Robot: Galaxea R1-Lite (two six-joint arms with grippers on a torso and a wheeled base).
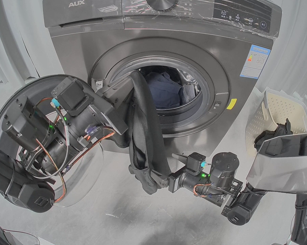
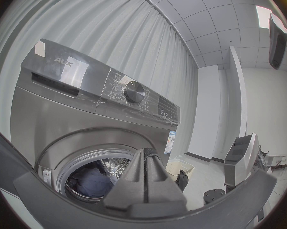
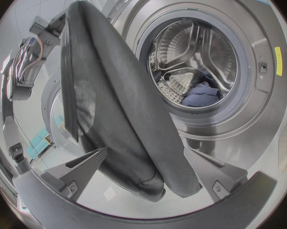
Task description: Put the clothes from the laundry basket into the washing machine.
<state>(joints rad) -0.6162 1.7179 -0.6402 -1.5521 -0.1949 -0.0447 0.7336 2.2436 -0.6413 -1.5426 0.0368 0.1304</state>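
We saw the left gripper [image 1: 130, 81] [image 2: 145, 155] raised at the mouth of the washing machine [image 1: 75, 51] [image 2: 54, 112], its fingers clamped tight on the top end of a black garment [image 1: 145, 126] [image 3: 118, 96]. In the left wrist view only a narrow dark strip of that cloth showed at the pinched fingertips. From there the garment hung down in a long fold in front of the round opening, its top just at the left rim of the opening and its bottom end well below the opening, above the floor [image 1: 119, 205].

The right gripper [image 1: 161, 181] [image 3: 145, 155] was low in front of the machine, at the bottom end of the garment. Its fingers [image 3: 100, 155] were spread wide, with the cloth hanging between them and the lowest fold sagging past the fingertips towards the wrist.

Inside the drum lay blue clothes [image 1: 165, 91] [image 2: 91, 182] [image 3: 200, 94], piled on the drum's bottom. The door [image 1: 34, 82] [image 3: 54, 112] stood swung open to the robot's left, behind the left arm.

The laundry basket [image 1: 282, 109] [image 2: 178, 167] stood on the robot's right, beside the machine, and a dark piece of clothing [image 1: 274, 135] [image 2: 182, 178] hung over its near edge.
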